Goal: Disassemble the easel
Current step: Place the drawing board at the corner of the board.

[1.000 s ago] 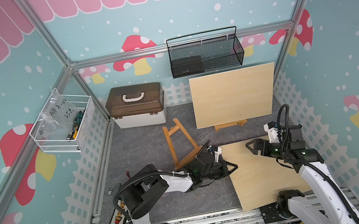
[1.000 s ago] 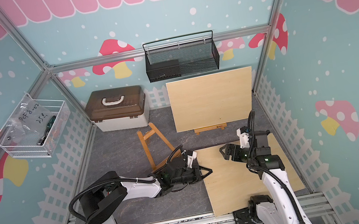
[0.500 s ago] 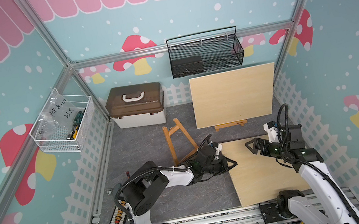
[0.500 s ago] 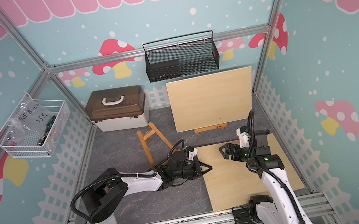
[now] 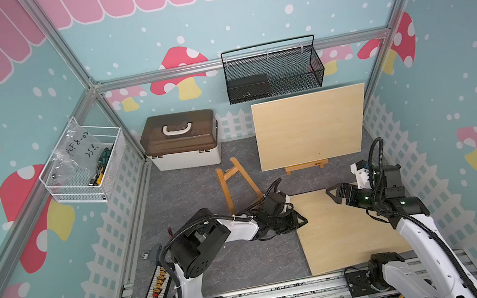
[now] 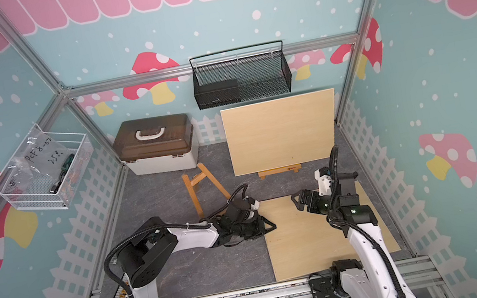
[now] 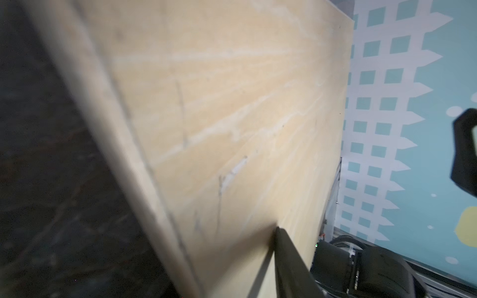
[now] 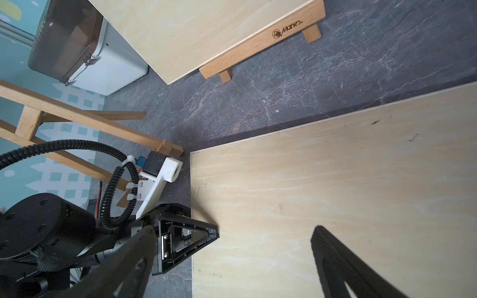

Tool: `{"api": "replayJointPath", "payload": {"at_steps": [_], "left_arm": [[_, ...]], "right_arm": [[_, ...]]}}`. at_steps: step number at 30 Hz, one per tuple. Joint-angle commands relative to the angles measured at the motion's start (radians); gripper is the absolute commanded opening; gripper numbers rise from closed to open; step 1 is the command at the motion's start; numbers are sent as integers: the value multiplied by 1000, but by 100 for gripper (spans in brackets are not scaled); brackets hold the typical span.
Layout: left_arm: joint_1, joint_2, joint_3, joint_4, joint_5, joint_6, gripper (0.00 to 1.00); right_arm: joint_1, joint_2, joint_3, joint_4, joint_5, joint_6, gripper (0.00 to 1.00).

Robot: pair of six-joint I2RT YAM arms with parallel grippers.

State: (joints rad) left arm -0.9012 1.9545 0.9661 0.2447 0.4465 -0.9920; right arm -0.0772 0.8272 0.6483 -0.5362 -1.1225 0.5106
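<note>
A wooden A-frame easel [image 5: 225,192] [image 6: 193,197] [image 8: 77,116] stands on the grey floor left of centre. A pale plywood board [image 5: 344,230] [image 6: 312,236] [image 8: 335,180] [image 7: 232,103] lies flat at the front right. My left gripper [image 5: 302,220] [image 6: 270,226] is turned on its side at the board's left edge. One of its fingers [image 8: 204,233] [image 7: 281,237] reaches over the board's top; the other is hidden. My right gripper [image 5: 333,194] [image 6: 296,201] [image 8: 233,231] hangs open above the board's far left part, holding nothing.
A second board [image 5: 309,125] leans on a small easel ledge [image 5: 306,165] [image 8: 260,43] at the back wall. A brown-lidded toolbox [image 5: 181,140] stands back left. A black mesh basket [image 5: 273,74] and a white wire basket [image 5: 85,170] hang on the walls. A bit holder [image 5: 155,284] lies front left.
The flat board's left edge has come down onto the floor. My left gripper has moved down and slightly left with that edge. The right arm has stayed still.
</note>
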Motion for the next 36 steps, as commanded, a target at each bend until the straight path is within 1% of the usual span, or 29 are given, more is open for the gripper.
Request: {"api": "replayJointPath", "payload": {"at_steps": [1,5,8,10,12,14,16,19,23,26,29,32,36], "left_arm": [[5,36,19,-143,-105,122,40],[7,52,43,-152,-104,131,43],[9,63,66,-164,-98,137,47],[10,67,74,-174,-97,142,52],[10,66,78,-182,-101,147,65],[12,62,81,-193,-105,153,73],[14,51,84,-212,-116,162,79],[13,22,85,-246,-138,181,96],[13,-21,84,-297,-168,201,99],[12,-61,79,-325,-184,215,99],[10,-113,77,-360,-205,239,99],[6,-184,64,-386,-230,271,99],[5,-311,21,-438,-269,310,100]], "right_arm": [[5,-8,22,33,22,8,97],[5,-5,22,39,23,11,98],[5,1,22,43,24,11,98],[6,4,23,47,26,12,98],[5,7,22,48,26,13,98],[5,9,24,51,27,16,98],[5,12,26,54,29,16,98],[5,16,27,54,33,15,98],[7,21,28,57,38,12,99],[7,25,32,59,38,10,98],[10,34,43,61,74,-2,99],[34,50,63,62,107,-22,99],[105,74,86,93,193,-37,99]]}}
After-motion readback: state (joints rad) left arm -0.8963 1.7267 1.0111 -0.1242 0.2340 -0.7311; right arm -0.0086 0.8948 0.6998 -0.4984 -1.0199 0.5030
